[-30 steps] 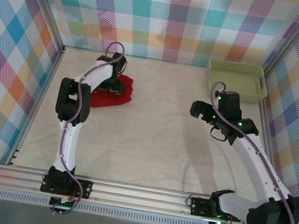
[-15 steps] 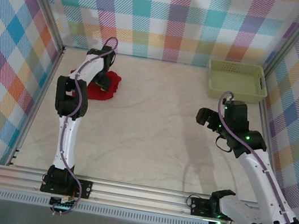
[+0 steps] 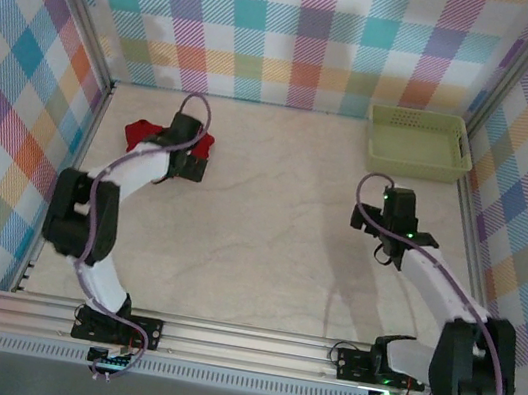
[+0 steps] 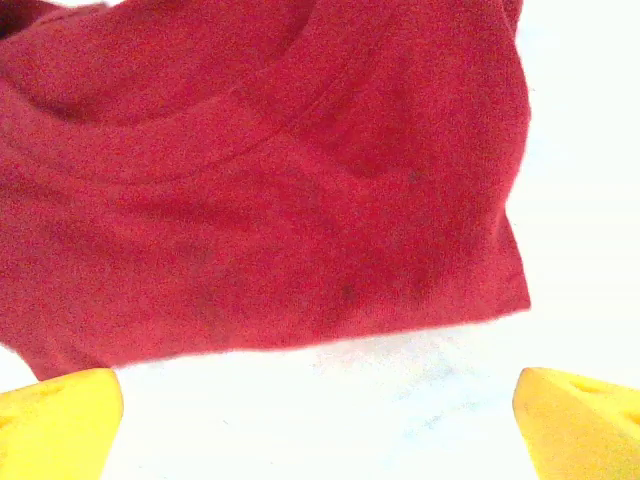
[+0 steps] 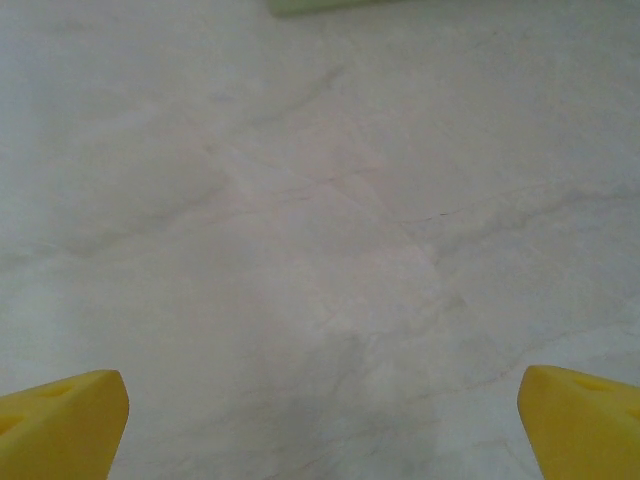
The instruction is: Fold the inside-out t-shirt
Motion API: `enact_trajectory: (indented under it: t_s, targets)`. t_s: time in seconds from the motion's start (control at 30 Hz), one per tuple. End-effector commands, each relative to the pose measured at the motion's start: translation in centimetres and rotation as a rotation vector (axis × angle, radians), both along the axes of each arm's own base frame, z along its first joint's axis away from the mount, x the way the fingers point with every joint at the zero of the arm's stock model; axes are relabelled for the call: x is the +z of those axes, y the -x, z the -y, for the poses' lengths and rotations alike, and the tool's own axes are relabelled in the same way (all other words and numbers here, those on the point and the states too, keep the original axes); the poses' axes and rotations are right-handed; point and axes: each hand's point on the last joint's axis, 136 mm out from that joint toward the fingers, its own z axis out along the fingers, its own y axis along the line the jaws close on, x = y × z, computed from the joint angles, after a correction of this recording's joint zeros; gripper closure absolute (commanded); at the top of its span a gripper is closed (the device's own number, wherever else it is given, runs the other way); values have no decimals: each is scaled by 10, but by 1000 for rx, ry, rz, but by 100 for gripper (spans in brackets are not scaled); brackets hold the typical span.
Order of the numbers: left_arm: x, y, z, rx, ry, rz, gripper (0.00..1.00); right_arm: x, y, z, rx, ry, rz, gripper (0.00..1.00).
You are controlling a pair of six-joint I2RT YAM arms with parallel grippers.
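Here, the soft deep-red t-shirt [image 4: 260,200] is seen folded up at the far left of the pale, marble-veined tabletop [image 5: 320,200], just ahead of the left gripper [image 4: 320,425], which is held wide open, as is the right gripper [image 5: 320,425], both tipped with blunt yellow fingers [image 4: 60,420].
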Motion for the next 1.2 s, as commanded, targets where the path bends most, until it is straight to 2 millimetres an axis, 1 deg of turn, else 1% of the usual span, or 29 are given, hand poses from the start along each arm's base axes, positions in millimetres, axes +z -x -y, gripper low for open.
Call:
enact_trajectory:
  t_s: [0.0,0.03,0.07,0.1,0.13,0.2,0.23,0.27,0.3,0.33,0.4,0.43,0.47,0.6,0.67,0.73,0.77,0.8,0.9,0.93,0.97,1.03,1.17]
  targets:
    - [19,-19,4,5,102,319,0,5,-37,7,25,90,201,0]
    - [18,-15,2,-2,93,351,0,-2,-40,6,38,91,207,0]
    - [21,-8,0,-7,81,359,0,-4,-45,3,58,90,244,0]
    - [23,-4,-1,-29,84,390,0,-4,-50,2,79,92,281,0]
    - [23,0,-1,-43,102,400,0,-4,-51,0,96,89,275,0]
    - [28,6,-2,-59,133,438,0,2,-56,-5,163,90,341,0]
    - [30,8,-2,-58,137,462,0,1,-56,-7,197,73,359,0]
    - [34,10,-4,-58,140,494,0,1,-59,-7,208,51,391,0]
    - [36,11,-6,-61,150,514,0,1,-59,0,185,27,393,0]
    - [37,11,-8,-55,167,526,0,-1,-57,2,198,-17,394,0]
    - [35,10,-7,-62,185,514,0,-8,-55,10,184,-66,426,0]
    - [34,9,-8,-55,188,500,0,-9,-56,10,186,-72,448,0]
    - [32,10,-9,-50,189,490,0,-11,-54,10,190,-79,422,0]
    - [35,17,-12,-30,192,521,0,-10,-56,14,169,-78,430,0]
    - [30,21,-16,-8,187,498,0,-10,-55,15,167,-75,429,0]
    - [14,23,-14,-9,206,468,0,-10,-55,17,152,-71,430,0]
    - [7,23,-15,-4,202,468,0,-11,-55,16,155,-71,425,0]
    - [-3,24,-19,11,204,463,0,-10,-55,16,155,-74,429,0]
    - [-15,20,-20,9,257,478,0,-11,-55,16,155,-72,426,0]
    - [-17,20,-19,2,264,470,0,-11,-55,16,156,-71,426,0]
    - [-15,21,-19,-4,270,488,0,-11,-55,16,155,-72,426,0]
    - [-22,25,-18,-21,280,515,0,-11,-55,16,155,-71,425,0]
    - [-22,26,-18,-21,281,520,0,-11,-56,16,157,-73,421,0]
